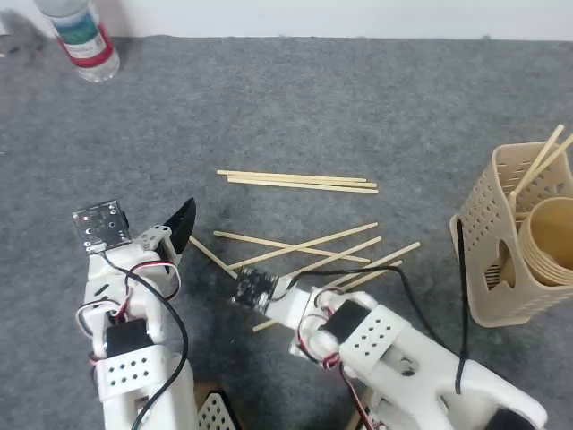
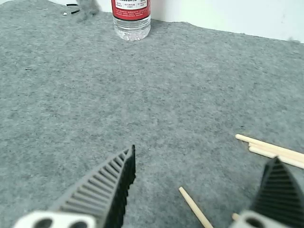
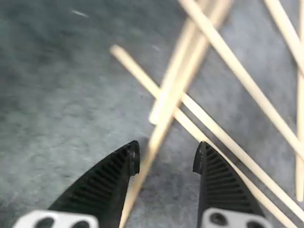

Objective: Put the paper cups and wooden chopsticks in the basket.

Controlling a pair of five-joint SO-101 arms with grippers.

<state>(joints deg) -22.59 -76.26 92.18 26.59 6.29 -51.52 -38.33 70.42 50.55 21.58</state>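
Note:
Several wooden chopsticks (image 1: 304,246) lie crossed on the grey felt, and three lie side by side farther back. My right gripper (image 3: 166,159) is open and low over the crossed ones, with one chopstick (image 3: 159,137) running between its fingers. The right arm's wrist (image 1: 255,288) sits at the near end of that pile. My left gripper (image 2: 202,166) is open and holds nothing, with a chopstick tip (image 2: 194,206) just beneath it. In the high view the left gripper (image 1: 183,228) is left of the pile. Stacked paper cups (image 1: 551,237) sit in the beige basket (image 1: 488,206).
Two chopsticks (image 1: 537,166) stick up out of the basket at the right edge. A water bottle (image 1: 81,36) stands at the far left corner, also seen as the bottle (image 2: 131,16) ahead of the left gripper. A black cable (image 1: 461,296) runs along the right arm.

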